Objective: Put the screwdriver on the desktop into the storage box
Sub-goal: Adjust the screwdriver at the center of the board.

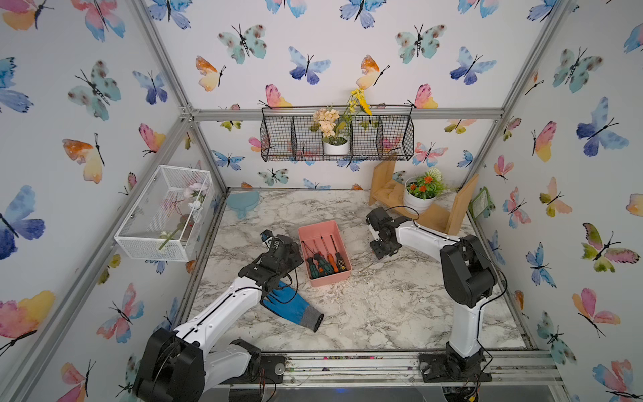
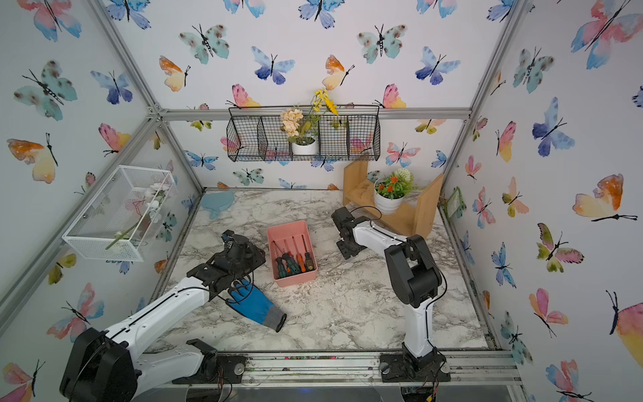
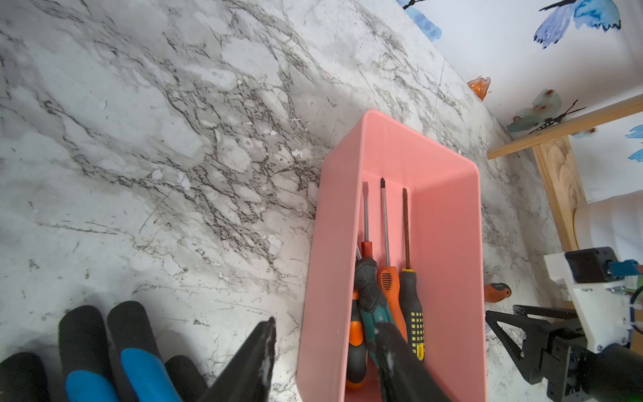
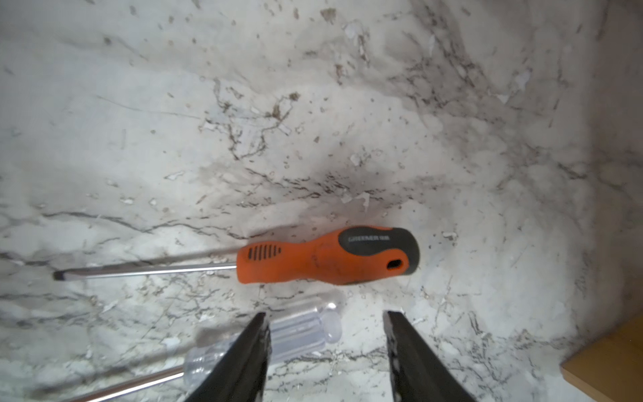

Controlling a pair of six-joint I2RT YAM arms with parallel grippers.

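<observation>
Left gripper (image 3: 327, 323): jaws part-open, empty, astride the left wall of the box (image 1: 315, 229), which holds several stowed screwdrivers (image 1: 325, 264), handles toward the robot. Right gripper (image 4: 324, 313), the nearer arm: jaws parted, empty, low over the desktop (image 1: 365, 313) right of the box. Clear screwdriver (image 4: 299, 330) handle lies at its fingertips and the orange screwdriver (image 4: 313, 255) just beyond, both with long axes along the closing line, so a wrist turn looks needed.

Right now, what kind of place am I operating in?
Probably a staged robot test booth rather than a real workshop: butterfly wallpaper on walls held by an aluminium frame, a marble-pattern desktop, and decorative potted flowers on a small wooden shelf.
</observation>
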